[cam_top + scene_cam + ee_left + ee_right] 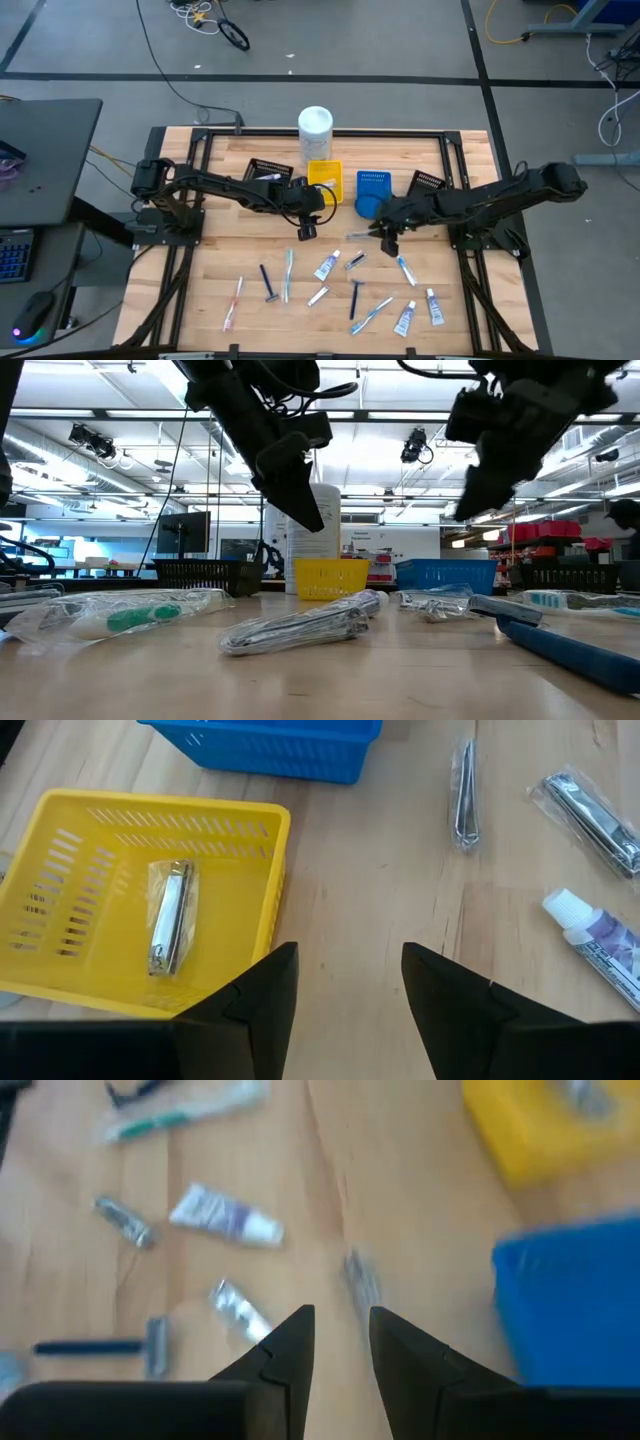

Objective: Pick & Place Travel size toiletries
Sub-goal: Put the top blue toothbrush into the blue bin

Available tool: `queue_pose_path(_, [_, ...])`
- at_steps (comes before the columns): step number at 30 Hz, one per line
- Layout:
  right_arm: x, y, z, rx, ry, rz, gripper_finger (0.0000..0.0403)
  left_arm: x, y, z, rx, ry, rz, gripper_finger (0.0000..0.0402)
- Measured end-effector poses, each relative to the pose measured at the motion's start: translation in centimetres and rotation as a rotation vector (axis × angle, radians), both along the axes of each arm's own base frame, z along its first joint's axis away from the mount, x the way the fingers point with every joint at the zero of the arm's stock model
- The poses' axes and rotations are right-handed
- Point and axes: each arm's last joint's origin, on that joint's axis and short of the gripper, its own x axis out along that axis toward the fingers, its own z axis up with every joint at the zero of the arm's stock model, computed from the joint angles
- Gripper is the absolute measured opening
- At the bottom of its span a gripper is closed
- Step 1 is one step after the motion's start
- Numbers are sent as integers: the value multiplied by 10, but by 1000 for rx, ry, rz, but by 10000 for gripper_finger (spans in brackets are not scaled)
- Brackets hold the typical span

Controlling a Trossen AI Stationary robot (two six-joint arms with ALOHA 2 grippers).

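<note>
The travel size toiletries lie scattered on the near half of the wooden table: white tubes (328, 265), toothbrushes (288, 275), dark-blue razors (266, 283) and wrapped nail clippers. One wrapped nail clipper lies on the floor of the yellow tray (255, 820). My left gripper (348, 982) hangs open above the bare wood just near the yellow tray, with nothing between its fingers. My right gripper (340, 1330) hangs open above the table near the blue tray (580, 1300), over a wrapped nail clipper that lies on the wood.
A tall white container (315, 130) stands at the far edge behind the yellow tray (324, 178) and blue tray (373, 187). Black trays (268, 172) (427, 183) flank them. Bare wood shows between the trays and the scattered items.
</note>
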Motion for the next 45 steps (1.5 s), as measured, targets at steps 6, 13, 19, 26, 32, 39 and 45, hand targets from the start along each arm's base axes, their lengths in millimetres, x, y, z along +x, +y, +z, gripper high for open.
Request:
queue_pose_path(6, [-16, 15, -5, 113, 219, -107, 108, 0, 0, 0, 6, 2, -7, 187])
queue_pose_path(13, [-27, 25, -9, 143, 315, -170, 108, 0, 0, 0, 15, 3, -10, 187])
queue_pose_path(19, [-29, 36, -9, 179, 321, -189, 108, 0, 0, 0, 18, 4, -10, 186])
queue_pose_path(26, [-32, 45, -22, 166, 412, -275, 108, 0, 0, 0, 24, 3, -16, 185])
queue_pose_path(32, [-26, 50, -38, 131, 473, -277, 108, 1, 0, 1, 25, -2, -17, 187])
queue_pose_path(39, [-23, 49, -52, 89, 539, -302, 108, 1, 0, 0, 24, -2, -16, 184])
queue_pose_path(45, [-21, 48, -58, 46, 542, -322, 108, 1, 0, 0, 23, -2, -15, 183])
